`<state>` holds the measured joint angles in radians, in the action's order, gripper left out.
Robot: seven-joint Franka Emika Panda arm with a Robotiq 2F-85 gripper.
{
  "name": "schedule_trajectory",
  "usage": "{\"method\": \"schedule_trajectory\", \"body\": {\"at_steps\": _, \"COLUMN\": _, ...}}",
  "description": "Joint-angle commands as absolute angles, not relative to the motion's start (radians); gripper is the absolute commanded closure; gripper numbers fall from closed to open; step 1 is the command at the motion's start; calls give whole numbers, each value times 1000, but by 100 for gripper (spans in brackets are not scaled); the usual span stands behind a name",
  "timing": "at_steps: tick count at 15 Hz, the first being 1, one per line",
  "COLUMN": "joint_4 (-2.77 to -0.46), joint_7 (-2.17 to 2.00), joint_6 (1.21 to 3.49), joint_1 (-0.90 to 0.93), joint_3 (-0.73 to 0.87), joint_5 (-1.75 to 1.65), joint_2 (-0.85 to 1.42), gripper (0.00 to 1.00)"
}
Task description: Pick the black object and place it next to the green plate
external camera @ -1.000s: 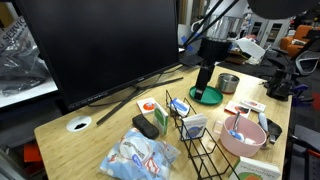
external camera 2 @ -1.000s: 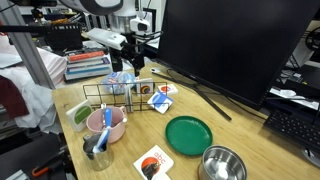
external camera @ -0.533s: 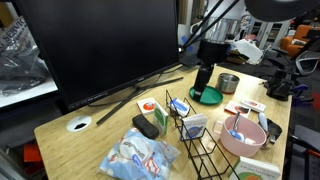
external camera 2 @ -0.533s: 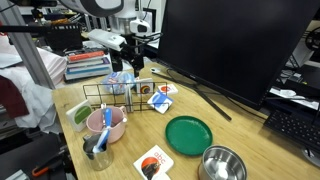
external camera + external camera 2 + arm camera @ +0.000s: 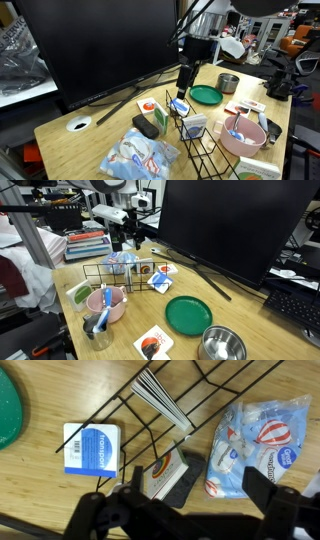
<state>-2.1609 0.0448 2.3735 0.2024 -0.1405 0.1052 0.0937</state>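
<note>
The black object (image 5: 146,127) lies flat on the wooden table between the black wire rack (image 5: 195,140) and a plastic bag (image 5: 140,158). In the wrist view the black object (image 5: 185,478) is partly covered by a small rainbow card (image 5: 160,472). The green plate (image 5: 206,96) sits beyond the rack; it also shows in an exterior view (image 5: 188,313) and at the wrist view's left edge (image 5: 8,410). My gripper (image 5: 185,78) hangs open and empty above the rack, high over the table. In the wrist view its fingers (image 5: 199,486) straddle the black object from above.
A big black monitor (image 5: 100,45) stands along the back. A pink bowl (image 5: 243,135) and a metal cup (image 5: 229,83) sit near the plate. A blue card (image 5: 90,448) lies under the rack. The plastic bag (image 5: 255,440) lies beside the black object.
My gripper has moved a little toward the wire rack and the black object. Nothing on the table has moved.
</note>
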Motion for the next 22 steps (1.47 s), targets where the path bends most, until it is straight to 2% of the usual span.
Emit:
{"method": "schedule_trajectory", "body": {"at_steps": 1, "joint_4": -2048, "joint_7": -21, "joint_6": 2330, "joint_1": 209, "joint_3": -157, "joint_5": 19, "joint_2": 190, "gripper": 0}}
{"method": "schedule_trajectory", "body": {"at_steps": 8, "joint_4": -1777, "joint_7": -138, "joint_6": 2245, "joint_1": 286, "joint_3": -158, "joint_5": -132, "joint_2": 387, "gripper": 0}}
{"method": "schedule_trajectory", "body": {"at_steps": 9, "joint_4": -1855, "joint_7": -124, "joint_6": 2303, "joint_1": 274, "joint_3": -160, "joint_5": -111, "joint_2": 337, "gripper": 0}}
{"method": "schedule_trajectory", "body": {"at_steps": 22, "joint_4": -1743, "joint_7": -124, "joint_6": 2290, "joint_1": 291, "joint_3": -161, "joint_5": -107, "joint_2": 431, "gripper": 0}}
